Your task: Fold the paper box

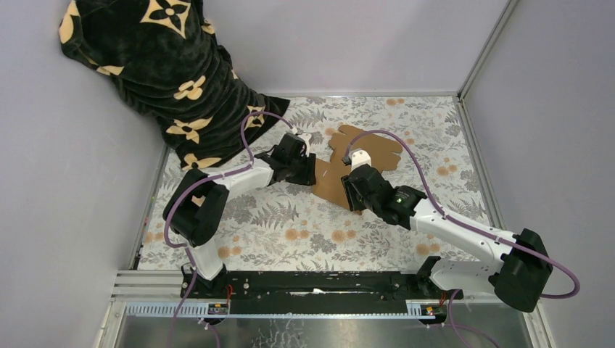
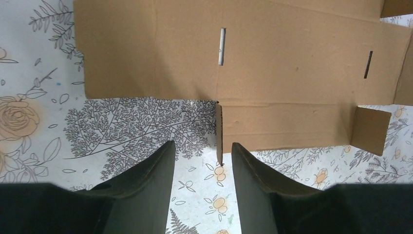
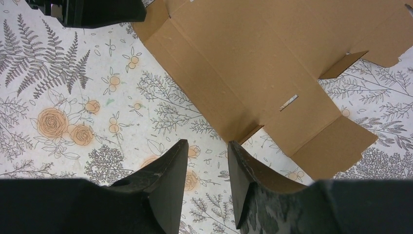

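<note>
The box (image 1: 373, 145) is seen as a flat die-cut sheet, lying open on the flowered table (image 1: 290, 232) toward the far side, with one gripper at each of its near edges; no panel is yet folded into a wall, so the task is judged to be at its start; the left gripper (image 2: 200, 147) is spread and nothing is held in it, its fingers being poised just short of the sheet with a narrow flap (image 2: 218, 131) standing edge-on in line with the gap; the right gripper (image 3: 204, 145) is likewise spread and empty, set just beside a corner notch where a small cut tab (image 3: 249, 134) is lifted a little; the likeliest fault is judged to be sliding: the sheet is light and unpinned, so a push from one side could shift it across the table instead of bending it at a score; a flap pinched off its crease could be buckled or torn; if the fingers are lowered too far, the table covering might be caught along with the card; the slot (image 2: 222, 46) is narrow, so a skewed fold would leave its tab unable to enter; the two grippers are close together, and contact between them could be caused by any inward reach
</note>
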`<state>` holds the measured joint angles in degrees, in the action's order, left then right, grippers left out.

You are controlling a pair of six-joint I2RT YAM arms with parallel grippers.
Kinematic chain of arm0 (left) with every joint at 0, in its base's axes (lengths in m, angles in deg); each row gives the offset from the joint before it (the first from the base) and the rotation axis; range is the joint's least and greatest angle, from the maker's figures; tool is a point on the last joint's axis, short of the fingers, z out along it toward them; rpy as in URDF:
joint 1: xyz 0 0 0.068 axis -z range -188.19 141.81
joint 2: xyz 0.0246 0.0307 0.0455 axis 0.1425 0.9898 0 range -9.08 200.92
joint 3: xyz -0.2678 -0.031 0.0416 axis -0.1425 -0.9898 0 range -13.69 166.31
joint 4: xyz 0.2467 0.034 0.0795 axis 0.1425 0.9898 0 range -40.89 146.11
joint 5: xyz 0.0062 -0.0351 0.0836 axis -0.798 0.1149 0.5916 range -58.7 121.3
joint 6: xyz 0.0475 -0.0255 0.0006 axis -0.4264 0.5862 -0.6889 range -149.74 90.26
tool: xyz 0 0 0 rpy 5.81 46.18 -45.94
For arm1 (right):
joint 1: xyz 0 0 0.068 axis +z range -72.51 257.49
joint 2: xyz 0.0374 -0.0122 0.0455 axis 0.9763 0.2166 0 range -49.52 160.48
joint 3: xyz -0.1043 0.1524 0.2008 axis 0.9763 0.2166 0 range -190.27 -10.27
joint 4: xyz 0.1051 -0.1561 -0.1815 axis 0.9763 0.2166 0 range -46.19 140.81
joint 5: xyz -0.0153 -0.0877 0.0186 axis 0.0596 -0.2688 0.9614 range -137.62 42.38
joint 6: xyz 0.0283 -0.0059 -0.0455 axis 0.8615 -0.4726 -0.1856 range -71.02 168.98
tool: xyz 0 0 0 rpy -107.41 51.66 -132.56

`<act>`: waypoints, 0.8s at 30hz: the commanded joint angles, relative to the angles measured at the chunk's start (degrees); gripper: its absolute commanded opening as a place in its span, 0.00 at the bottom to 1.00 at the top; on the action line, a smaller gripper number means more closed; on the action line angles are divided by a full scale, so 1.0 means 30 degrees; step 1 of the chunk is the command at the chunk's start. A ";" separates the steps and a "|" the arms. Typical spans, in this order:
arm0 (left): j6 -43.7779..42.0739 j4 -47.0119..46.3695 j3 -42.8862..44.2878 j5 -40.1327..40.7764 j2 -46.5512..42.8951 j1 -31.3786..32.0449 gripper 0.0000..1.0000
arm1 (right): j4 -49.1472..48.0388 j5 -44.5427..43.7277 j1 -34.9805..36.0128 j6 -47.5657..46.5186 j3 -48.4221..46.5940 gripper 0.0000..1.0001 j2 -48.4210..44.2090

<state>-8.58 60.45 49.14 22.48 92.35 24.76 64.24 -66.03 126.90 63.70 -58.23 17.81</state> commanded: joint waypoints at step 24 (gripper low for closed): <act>0.0286 -0.3719 -0.1144 -0.0645 0.0863 0.0795 0.38 | -0.0576 0.0277 0.0113 0.0425 0.0417 0.43 -0.0050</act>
<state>-7.83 53.08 44.70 20.75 93.27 26.42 64.04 -65.33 126.90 64.29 -57.01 17.83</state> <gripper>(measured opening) 0.392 0.433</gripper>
